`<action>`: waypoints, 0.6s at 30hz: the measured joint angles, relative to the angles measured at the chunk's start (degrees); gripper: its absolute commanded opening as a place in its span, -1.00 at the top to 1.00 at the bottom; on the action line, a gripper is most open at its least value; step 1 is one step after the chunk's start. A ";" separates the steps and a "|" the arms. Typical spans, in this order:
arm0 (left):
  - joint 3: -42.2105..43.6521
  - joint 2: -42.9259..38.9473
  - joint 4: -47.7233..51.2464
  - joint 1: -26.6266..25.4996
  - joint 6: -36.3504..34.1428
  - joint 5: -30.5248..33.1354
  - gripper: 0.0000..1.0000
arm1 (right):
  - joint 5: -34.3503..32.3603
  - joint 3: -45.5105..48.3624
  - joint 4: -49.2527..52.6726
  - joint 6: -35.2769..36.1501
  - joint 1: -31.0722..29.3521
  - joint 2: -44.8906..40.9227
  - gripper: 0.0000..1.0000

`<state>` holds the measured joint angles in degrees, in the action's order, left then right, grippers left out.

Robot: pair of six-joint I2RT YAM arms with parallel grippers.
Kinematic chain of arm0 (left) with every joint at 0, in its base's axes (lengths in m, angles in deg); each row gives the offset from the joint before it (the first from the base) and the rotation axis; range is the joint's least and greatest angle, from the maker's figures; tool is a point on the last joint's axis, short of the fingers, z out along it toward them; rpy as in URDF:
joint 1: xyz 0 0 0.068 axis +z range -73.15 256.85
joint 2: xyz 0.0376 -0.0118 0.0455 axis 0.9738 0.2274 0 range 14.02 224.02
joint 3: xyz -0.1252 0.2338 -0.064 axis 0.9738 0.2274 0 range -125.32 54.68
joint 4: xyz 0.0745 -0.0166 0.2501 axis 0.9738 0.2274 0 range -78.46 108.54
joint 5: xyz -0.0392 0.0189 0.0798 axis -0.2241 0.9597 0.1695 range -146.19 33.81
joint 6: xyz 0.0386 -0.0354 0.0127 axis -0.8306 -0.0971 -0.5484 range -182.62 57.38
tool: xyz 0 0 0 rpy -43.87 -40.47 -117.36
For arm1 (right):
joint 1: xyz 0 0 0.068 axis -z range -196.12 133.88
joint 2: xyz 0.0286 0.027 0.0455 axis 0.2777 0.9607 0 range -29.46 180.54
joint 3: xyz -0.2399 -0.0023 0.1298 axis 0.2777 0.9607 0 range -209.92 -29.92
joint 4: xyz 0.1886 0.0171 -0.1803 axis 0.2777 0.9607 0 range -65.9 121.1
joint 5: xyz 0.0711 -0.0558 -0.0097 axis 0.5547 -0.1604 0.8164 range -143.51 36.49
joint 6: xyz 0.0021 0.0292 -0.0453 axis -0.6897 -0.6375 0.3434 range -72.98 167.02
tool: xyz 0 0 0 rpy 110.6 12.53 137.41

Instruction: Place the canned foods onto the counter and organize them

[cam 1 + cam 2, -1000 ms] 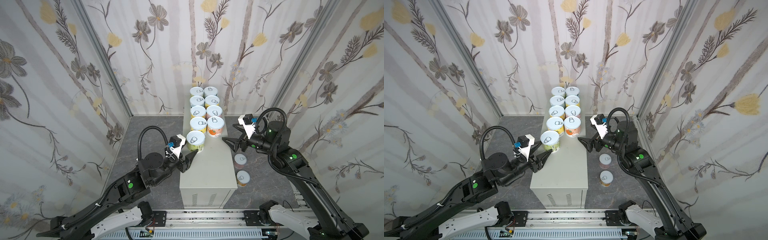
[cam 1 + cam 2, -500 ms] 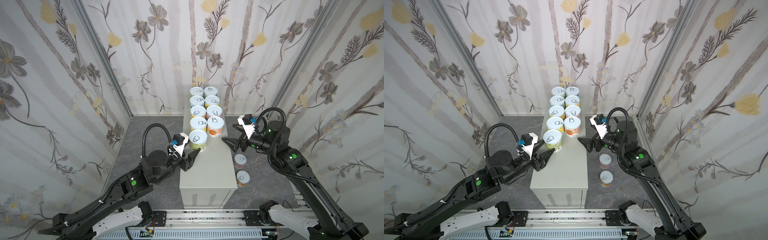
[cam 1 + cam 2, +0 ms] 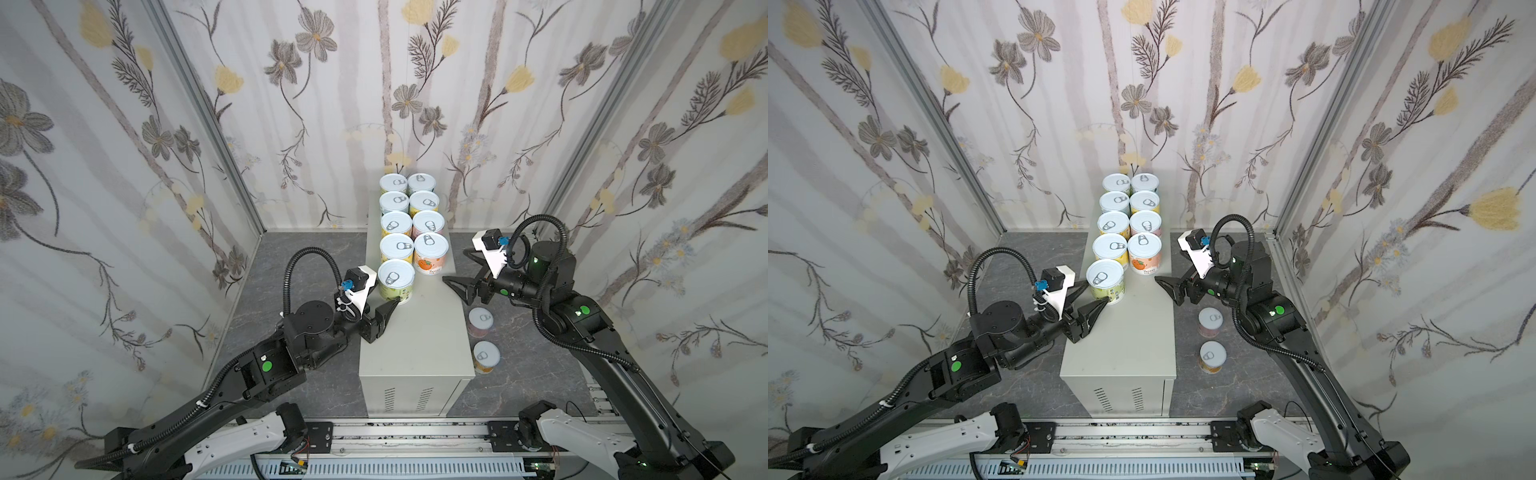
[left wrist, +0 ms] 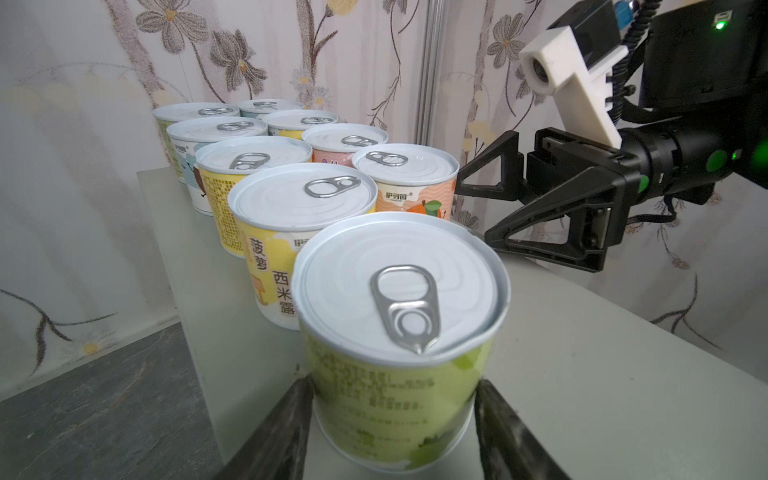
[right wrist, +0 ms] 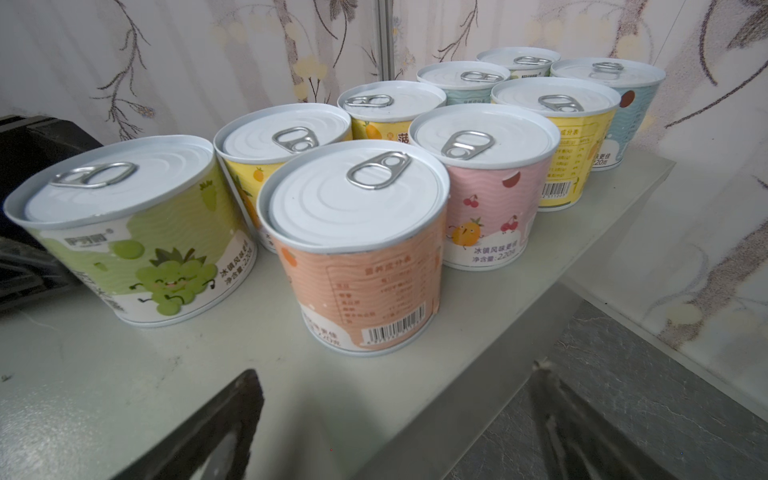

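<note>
Green can [image 4: 399, 332] is seen upright on the counter [image 3: 415, 332], at the near end of the left row, pinched at its sides by the left gripper [image 4: 394, 386]. The right gripper [image 3: 454, 266] is held spread wide and empty, near the orange can [image 3: 431, 257].

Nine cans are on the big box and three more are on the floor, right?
Not three. Only two stand on the floor, a pinkish can and an orange can, beside the counter, as both top views show. Nine on the counter is right.
</note>
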<state>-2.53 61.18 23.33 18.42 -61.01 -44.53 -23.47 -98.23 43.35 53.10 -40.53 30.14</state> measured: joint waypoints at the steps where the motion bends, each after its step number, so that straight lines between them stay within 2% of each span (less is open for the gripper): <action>1: 0.00 0.02 0.00 0.00 0.00 -0.02 -0.19 | 0.00 0.00 0.09 0.00 0.02 0.00 -0.99; 18: -0.07 0.00 0.02 0.00 0.15 -0.11 -0.20 | 0.00 0.39 0.26 0.02 0.00 -0.04 -0.99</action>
<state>-2.60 61.18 23.35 18.42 -60.86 -44.64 -23.47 -97.84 43.61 53.12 -40.53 30.09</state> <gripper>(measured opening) 0.597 0.996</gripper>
